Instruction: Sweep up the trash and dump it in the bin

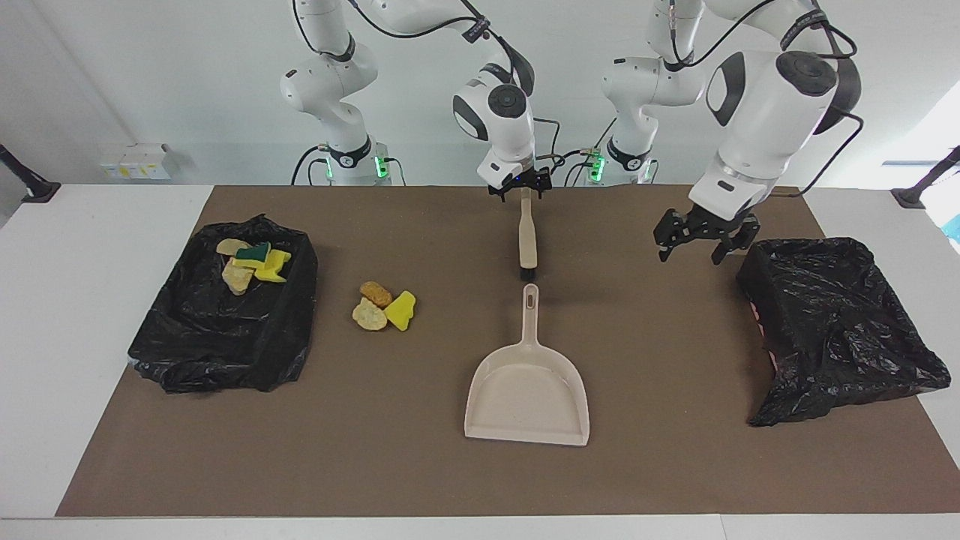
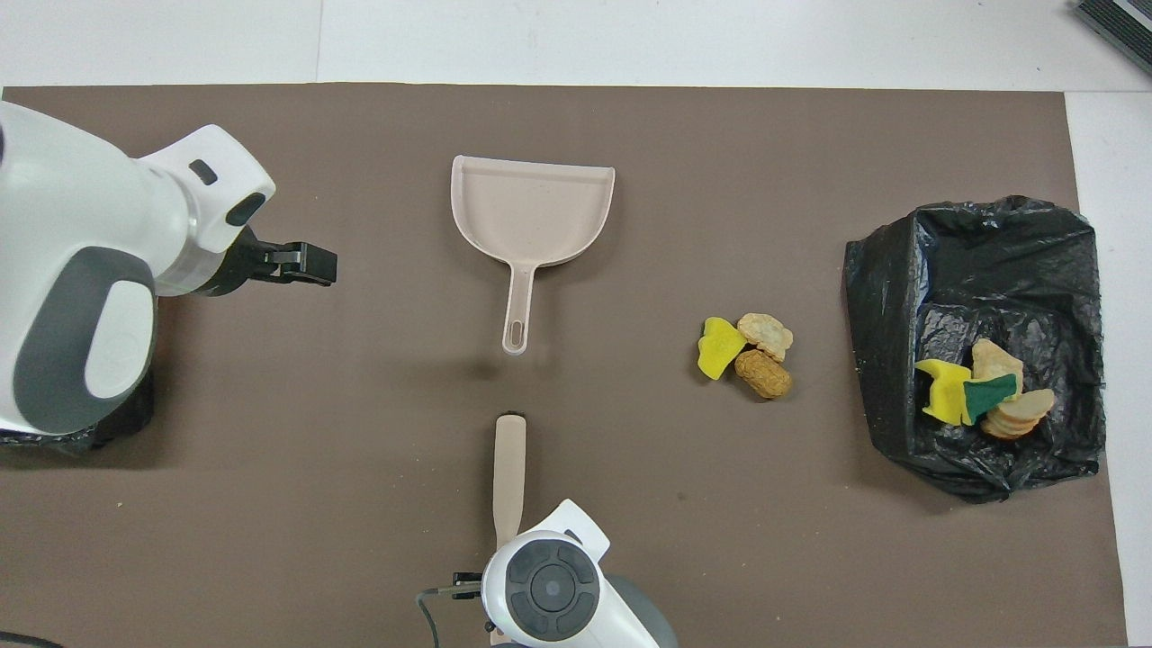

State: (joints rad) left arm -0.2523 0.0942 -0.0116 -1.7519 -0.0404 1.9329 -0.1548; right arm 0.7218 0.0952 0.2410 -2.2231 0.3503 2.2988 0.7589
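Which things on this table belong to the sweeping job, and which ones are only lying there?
For the job: brush, at the right claw; dustpan; three loose scraps; black-lined bin holding four scraps.
Just there: brown mat; second black-lined bin; open left claw over the mat beside it; white box by the wall.

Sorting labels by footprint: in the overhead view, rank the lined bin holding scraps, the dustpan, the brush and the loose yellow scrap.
1. Lined bin
2. Dustpan
3. Brush, partly hidden by the right arm
4. Yellow scrap
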